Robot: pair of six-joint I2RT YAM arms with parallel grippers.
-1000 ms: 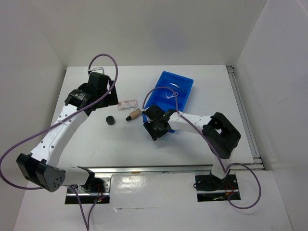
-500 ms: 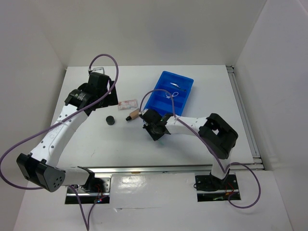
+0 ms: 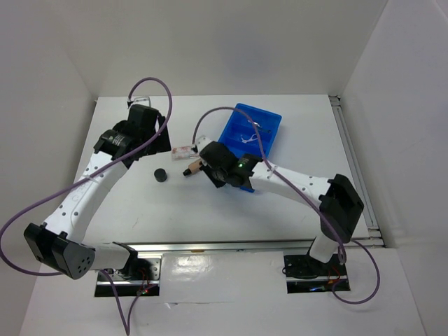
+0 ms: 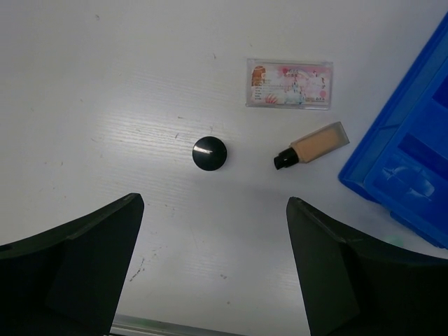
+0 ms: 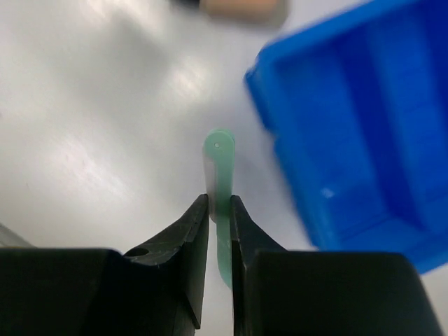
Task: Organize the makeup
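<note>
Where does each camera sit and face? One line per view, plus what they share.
Top external: above and behind, looking down on table and blue tray; left arm, right arm show.
Left wrist: high, looking down at black pot, tan tube, pink packet; open left gripper below.
Right wrist: low, facing the table; right gripper shut on a green stick.
Shared: all three show the tray.

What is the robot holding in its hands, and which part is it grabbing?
The right hand pinches a thin green stick partway along, its rounded end poking out. The left hand is open, holding nothing.
</note>
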